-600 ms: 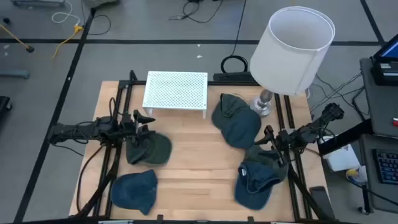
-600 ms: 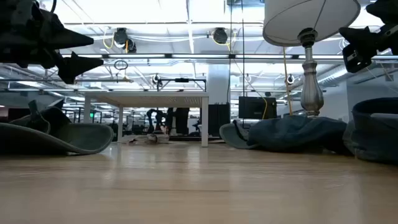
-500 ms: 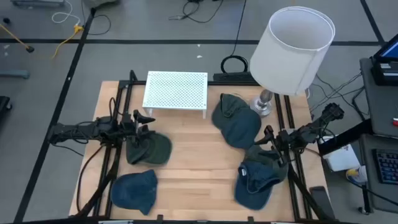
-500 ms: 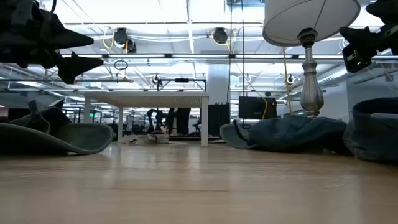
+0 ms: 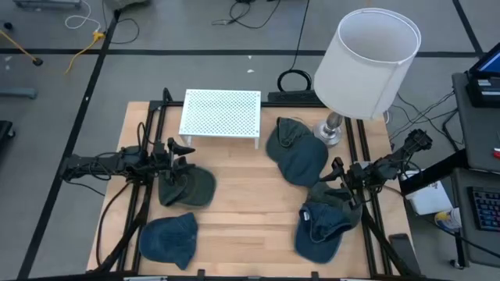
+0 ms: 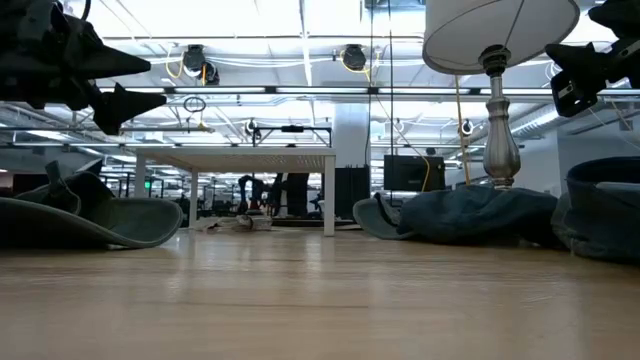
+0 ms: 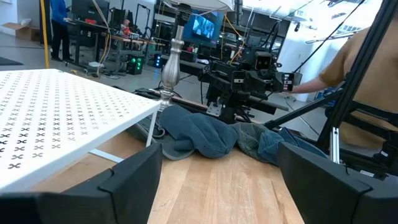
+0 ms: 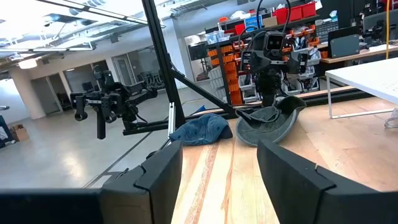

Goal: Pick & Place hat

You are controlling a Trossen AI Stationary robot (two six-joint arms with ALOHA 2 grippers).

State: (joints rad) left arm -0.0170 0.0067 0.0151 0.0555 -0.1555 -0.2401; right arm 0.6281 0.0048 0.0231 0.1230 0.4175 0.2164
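Wrist-view backdrop – person's sleeve point(image 7: 364, 56)

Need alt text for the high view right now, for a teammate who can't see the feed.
Overhead view of a wooden table with several dark hats and two robot arms. The left gripper hangs open above one hat; the right gripper hangs above another. A white rack and lamp stand at the back.

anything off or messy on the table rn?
Nothing damaged. Several hats lie loose on the table, none on the white rack; the hat at front right lies upside down, opening up. Both grippers hover open, empty.
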